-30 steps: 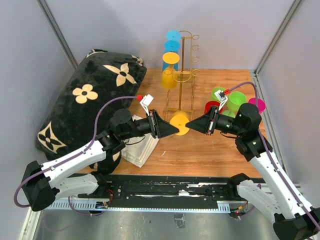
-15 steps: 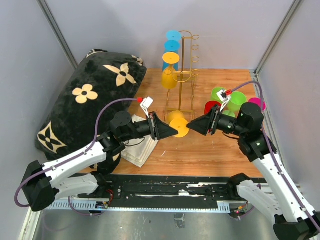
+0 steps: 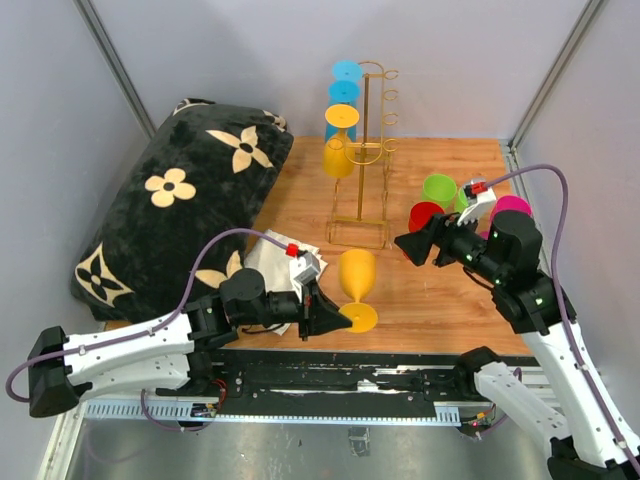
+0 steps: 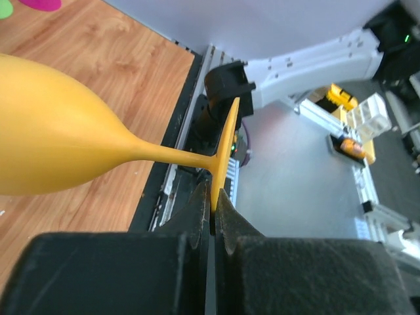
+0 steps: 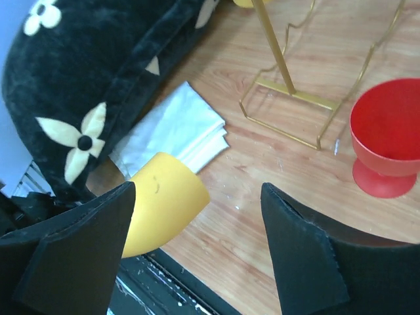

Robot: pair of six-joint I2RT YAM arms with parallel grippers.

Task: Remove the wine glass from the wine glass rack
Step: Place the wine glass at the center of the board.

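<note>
The gold wire wine glass rack (image 3: 372,150) stands at the back of the wooden table, with a yellow glass (image 3: 340,138) and two blue ones (image 3: 346,82) hanging on its left side. Its base (image 5: 289,98) shows in the right wrist view. Another yellow wine glass (image 3: 357,272) is off the rack near the table's front edge. My left gripper (image 3: 343,320) is shut on its foot disc (image 4: 226,147), with its bowl (image 4: 52,134) pointing away. My right gripper (image 3: 404,243) is open to the right of the glass and apart from it, and the bowl (image 5: 164,203) lies below its left finger (image 5: 72,252).
A big black flowered pillow (image 3: 180,200) fills the left side. A folded white cloth (image 3: 272,258) lies beside it. Red (image 3: 425,215), green (image 3: 440,188) and pink (image 3: 512,208) cups stand at the right near my right arm. Grey walls enclose the table.
My right gripper opened, let go of the yellow wine glass and drew back to the right. My left gripper shut on the glass's foot and carried it toward the near edge.
</note>
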